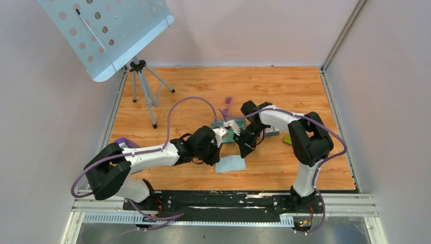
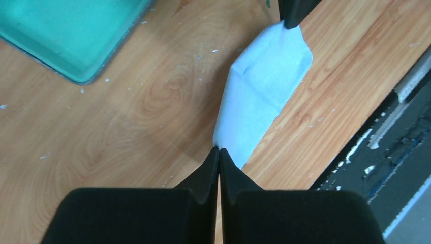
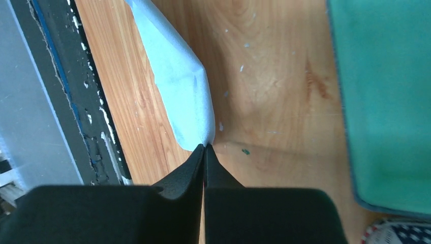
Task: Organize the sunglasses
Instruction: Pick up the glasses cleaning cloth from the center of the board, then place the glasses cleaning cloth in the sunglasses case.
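Observation:
The sunglasses (image 1: 227, 103), small with purple-pink lenses, sit at the far edge of the green tray (image 1: 234, 135), beyond both grippers. A light blue cloth (image 1: 229, 164) lies on the wooden table in front of the tray. My left gripper (image 2: 219, 150) is shut on one corner of the cloth (image 2: 264, 86). My right gripper (image 3: 205, 146) is shut on the opposite corner of the cloth (image 3: 178, 86). In the top view the left gripper (image 1: 217, 160) and right gripper (image 1: 243, 155) flank the cloth. The sunglasses are out of both wrist views.
The flag-patterned case (image 1: 272, 132) lies right of the tray, behind the right wrist, and shows in the right wrist view (image 3: 401, 233). A small yellow-green object (image 1: 287, 139) lies further right. A purple item (image 1: 124, 142) sits at the left edge. A tripod (image 1: 144, 86) with a perforated panel stands back left.

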Motion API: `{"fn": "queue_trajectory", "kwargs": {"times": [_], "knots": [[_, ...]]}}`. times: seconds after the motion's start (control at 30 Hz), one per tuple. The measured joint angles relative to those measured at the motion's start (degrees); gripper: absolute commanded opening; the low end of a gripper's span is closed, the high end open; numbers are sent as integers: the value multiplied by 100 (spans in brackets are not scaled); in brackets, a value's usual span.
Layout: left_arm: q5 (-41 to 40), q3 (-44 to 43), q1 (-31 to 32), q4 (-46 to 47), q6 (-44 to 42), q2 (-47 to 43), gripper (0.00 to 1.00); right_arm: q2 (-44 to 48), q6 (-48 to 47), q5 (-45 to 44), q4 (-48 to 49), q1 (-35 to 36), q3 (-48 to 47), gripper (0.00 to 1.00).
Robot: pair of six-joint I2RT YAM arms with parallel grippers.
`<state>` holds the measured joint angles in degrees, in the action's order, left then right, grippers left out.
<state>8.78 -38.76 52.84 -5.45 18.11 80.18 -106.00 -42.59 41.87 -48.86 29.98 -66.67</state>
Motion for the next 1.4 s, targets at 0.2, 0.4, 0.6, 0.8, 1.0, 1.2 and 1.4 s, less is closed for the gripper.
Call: {"fn": "queue_trajectory", "kwargs": {"times": [0.2, 0.4, 0.6, 0.8, 1.0, 1.2, 1.4], "knots": [[-437, -63, 0, -63, -219, 0, 0, 72, 63, -205, 4, -13, -317, 0], [-1073, -258, 0, -31, -417, 0, 0, 85, 85, -470, 66, -66, -625, 0], [-1523, -413, 0, 87, -595, 146, 0, 127, 205, -756, 282, -107, -708, 0], [-1808, -693, 0, 151, -721, 496, 0, 129, 304, -999, 459, -118, -850, 0], [-2050, -999, 0, 308, -743, 872, 0, 192, 413, -1261, 678, -166, -861, 0], [-2347, -1211, -2, 345, -815, 1128, 0, 195, 461, -1469, 855, -188, -861, 0], [-2586, -1298, -17, 363, -863, 1270, 0, 195, 555, -1567, 1014, -205, -861, 0]]}}
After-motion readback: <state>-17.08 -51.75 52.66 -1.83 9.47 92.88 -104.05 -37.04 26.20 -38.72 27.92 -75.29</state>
